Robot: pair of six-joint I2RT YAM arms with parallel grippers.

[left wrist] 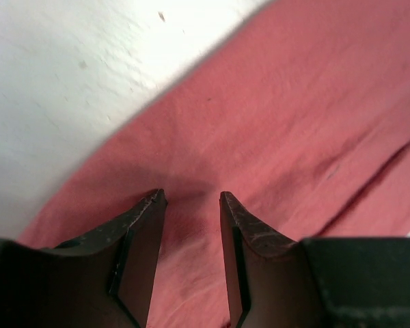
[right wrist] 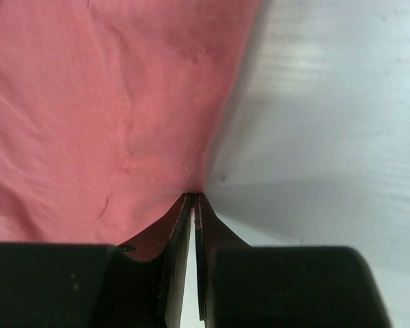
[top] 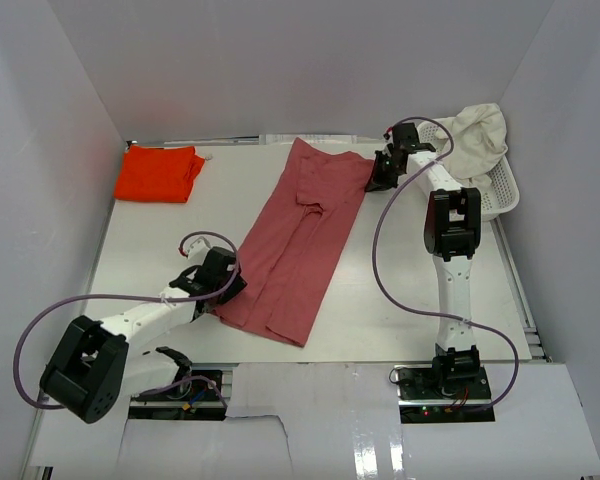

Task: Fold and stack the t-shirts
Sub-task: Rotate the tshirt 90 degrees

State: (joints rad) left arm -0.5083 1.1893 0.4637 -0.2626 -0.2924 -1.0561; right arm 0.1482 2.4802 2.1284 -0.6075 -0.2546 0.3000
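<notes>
The rose shirt (top: 300,245) lay on the table (top: 150,250), looking soft and limp, best pinched at its corners. The left gripper (left wrist: 191,198) hung half-open over the hem, empty. The right gripper (right wrist: 193,198) sat closed at the far edge.

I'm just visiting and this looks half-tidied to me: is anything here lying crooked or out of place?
Yes. The rose-red t-shirt lies slanted across the table, its far end rumpled, and the cream-white t-shirt is heaped over the rim of the white basket at far right. Only the orange-red t-shirt sits neatly folded.

Table (top: 150,255): rose shirt (top: 300,250); orange shirt (top: 158,173); basket (top: 502,196)
</notes>
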